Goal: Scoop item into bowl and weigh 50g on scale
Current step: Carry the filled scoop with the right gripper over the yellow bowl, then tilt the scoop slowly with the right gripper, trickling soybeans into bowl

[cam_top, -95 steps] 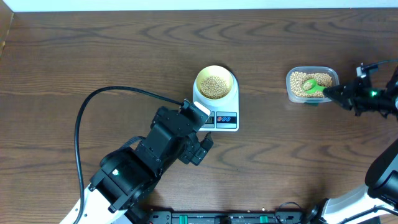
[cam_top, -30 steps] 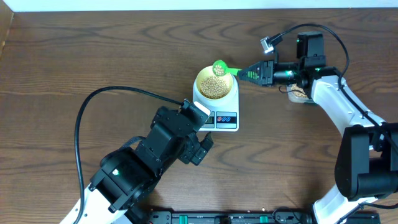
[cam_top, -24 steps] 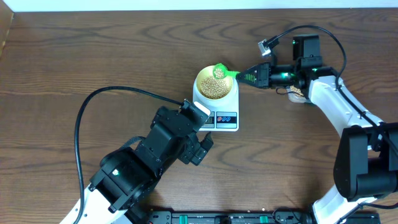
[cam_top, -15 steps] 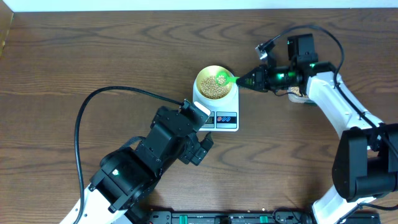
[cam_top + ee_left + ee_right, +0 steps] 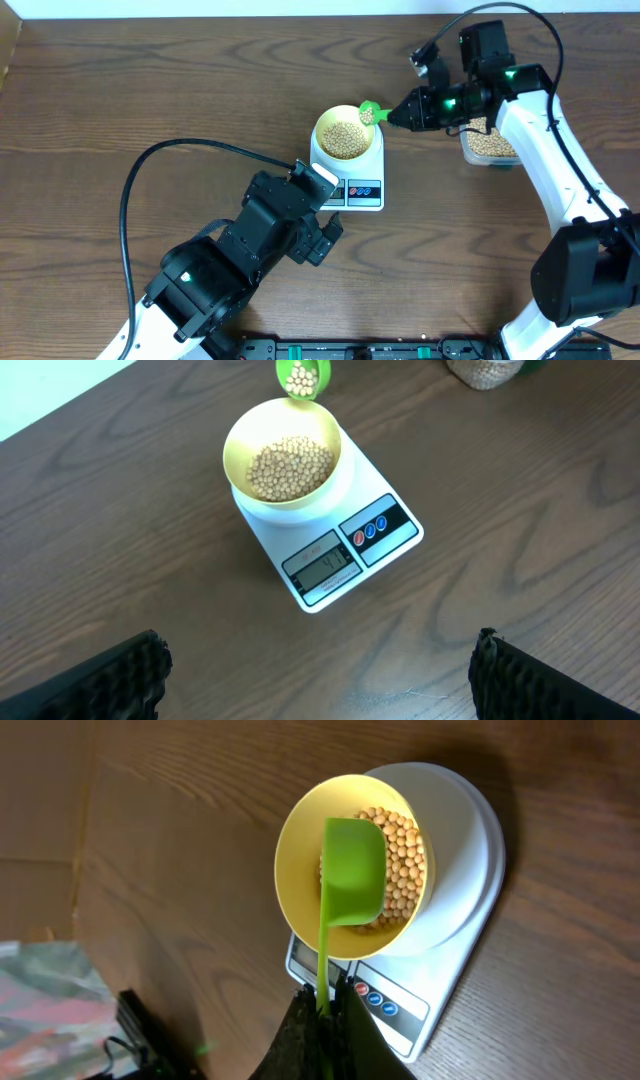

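Note:
The pale yellow bowl (image 5: 319, 133) stands on the white scale (image 5: 366, 190), partly filled with tan beans (image 5: 346, 138). My right gripper (image 5: 400, 112) is shut on the handle of a green scoop (image 5: 368, 111), which hangs tilted over the bowl's right rim. In the left wrist view the scoop (image 5: 302, 375) still holds several beans. The right wrist view shows the scoop's back (image 5: 352, 870) above the beans (image 5: 405, 850), its handle pinched in the gripper (image 5: 325, 1005). My left gripper (image 5: 320, 670) stands wide open well above the table, just in front of the scale (image 5: 400, 525), with nothing between its fingers.
A clear plastic tub (image 5: 490, 147) of more beans sits to the right of the scale, partly under my right arm. The left arm's black cable (image 5: 150, 165) loops over the table at the left. The scale's display (image 5: 322, 570) is lit and faces my left gripper.
The scoop dipped in over the bowl's middle, then drew back to the right rim and rose a little. The right arm shifted up and left from the tub to the bowl, partly covering the tub. The left arm stayed still.

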Robot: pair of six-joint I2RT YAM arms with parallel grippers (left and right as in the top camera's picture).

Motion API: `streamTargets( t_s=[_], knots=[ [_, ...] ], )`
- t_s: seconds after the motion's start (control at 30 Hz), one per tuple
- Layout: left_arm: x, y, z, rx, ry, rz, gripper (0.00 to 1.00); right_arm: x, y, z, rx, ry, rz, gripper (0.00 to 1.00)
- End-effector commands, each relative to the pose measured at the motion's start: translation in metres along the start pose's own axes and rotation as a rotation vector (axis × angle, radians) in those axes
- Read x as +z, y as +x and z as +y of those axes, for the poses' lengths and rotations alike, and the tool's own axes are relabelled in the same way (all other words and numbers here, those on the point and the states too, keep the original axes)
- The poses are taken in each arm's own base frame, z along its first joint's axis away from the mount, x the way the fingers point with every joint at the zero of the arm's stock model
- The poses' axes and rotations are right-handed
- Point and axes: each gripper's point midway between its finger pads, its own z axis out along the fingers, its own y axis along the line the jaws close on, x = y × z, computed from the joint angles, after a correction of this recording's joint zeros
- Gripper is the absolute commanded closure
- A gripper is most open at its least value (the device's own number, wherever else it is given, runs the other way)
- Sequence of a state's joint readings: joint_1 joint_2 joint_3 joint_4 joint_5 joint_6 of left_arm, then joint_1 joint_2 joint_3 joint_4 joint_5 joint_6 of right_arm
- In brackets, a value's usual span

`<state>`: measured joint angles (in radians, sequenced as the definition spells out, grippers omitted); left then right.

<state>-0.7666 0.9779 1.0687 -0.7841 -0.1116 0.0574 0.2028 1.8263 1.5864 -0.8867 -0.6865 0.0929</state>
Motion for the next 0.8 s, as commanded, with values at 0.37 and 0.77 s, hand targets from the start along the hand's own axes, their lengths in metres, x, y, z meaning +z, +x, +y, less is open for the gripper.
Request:
streamTargets(
  t_s=[0.37, 0.77],
  knots=[
    [-0.008, -0.011, 0.005, 0.005, -0.016, -0.035, 0.02, 0.02, 0.005, 0.024, -0.142, 0.049, 0.038, 0.99],
    [-0.008, -0.011, 0.005, 0.005, -0.016, -0.035, 0.02, 0.024, 0.007, 0.021, -0.23, 0.112, 0.047, 0.99]
  ],
)
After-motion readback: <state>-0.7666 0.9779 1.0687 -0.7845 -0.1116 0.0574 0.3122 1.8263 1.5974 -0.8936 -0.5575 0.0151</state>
